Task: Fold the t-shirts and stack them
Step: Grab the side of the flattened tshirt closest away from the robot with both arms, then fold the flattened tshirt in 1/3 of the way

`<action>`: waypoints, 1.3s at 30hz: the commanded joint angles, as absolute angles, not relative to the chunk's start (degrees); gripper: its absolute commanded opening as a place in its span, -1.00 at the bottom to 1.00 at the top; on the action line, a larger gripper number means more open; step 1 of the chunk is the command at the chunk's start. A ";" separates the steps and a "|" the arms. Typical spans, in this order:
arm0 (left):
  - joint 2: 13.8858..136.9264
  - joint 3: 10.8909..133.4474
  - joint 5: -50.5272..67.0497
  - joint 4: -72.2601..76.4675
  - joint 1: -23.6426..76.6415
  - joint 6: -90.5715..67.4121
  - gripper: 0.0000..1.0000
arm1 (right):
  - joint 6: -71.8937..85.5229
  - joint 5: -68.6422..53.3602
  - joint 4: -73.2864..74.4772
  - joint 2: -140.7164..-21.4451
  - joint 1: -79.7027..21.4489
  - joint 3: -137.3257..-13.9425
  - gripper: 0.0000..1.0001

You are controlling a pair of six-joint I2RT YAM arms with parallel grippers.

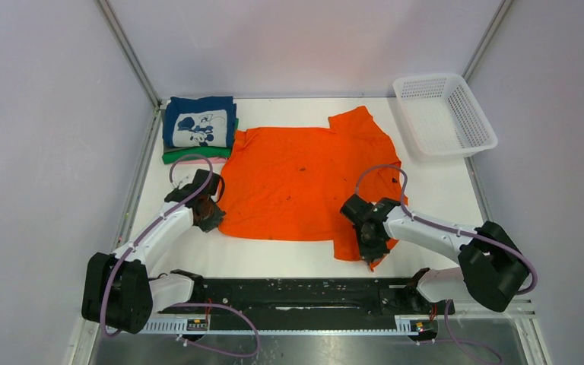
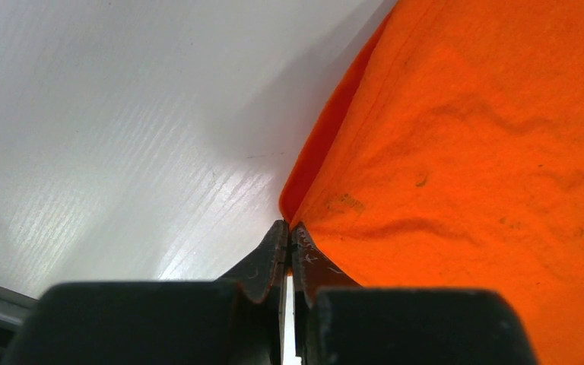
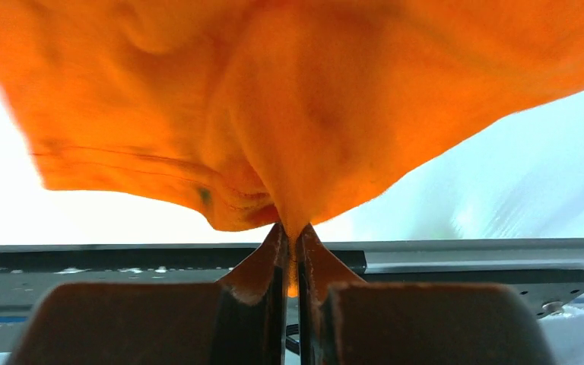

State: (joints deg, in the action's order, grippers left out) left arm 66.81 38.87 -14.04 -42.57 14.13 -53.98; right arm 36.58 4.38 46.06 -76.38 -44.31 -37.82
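While the navy t-shirt (image 1: 198,122) lies folded on top of the green t-shirt (image 1: 186,157) at the far left corner of the surface (image 1: 441,190), the orange t-shirt (image 1: 304,182) lies spread flat in the middle, just beside that stack, and both arms hold it along its near edge. The left claw (image 2: 289,228) is closed, its tips pinching the shirt's near left corner, where the cloth looks barely lifted. The right claw (image 3: 290,232) is closed too, gripping a bunched fold at the near right, with the cloth draping over it in the right wrist view. The step in hand looks like the first fold, carrying the near edge toward the far one. To do it well, the two claws should rise together and only a little, so the cloth peels up without dragging the far half, and travel at one pace so the hem runs straight and taut between them. The left one should pass clear of the stack, and the right, holding more layers, may need the sleeve tucked inside. The white basket (image 1: 426,77) sits well apart at the far right.
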 commanded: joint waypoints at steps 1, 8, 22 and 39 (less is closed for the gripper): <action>66.86 42.79 -12.43 -42.17 13.50 -52.39 -1.00 | 33.37 10.60 48.96 -74.51 -42.92 -46.09 -0.99; 70.76 47.27 -10.79 -40.50 11.71 -50.92 -1.00 | 23.62 7.02 50.96 -76.58 -34.33 -56.65 -1.00; 90.60 65.31 -5.05 -38.78 6.85 -46.93 -1.00 | 15.37 2.57 52.73 -95.28 -21.07 -81.45 -0.99; 99.00 79.80 -4.92 -43.04 2.74 -44.65 0.98 | 11.78 9.54 55.53 -121.13 -13.54 -115.83 0.99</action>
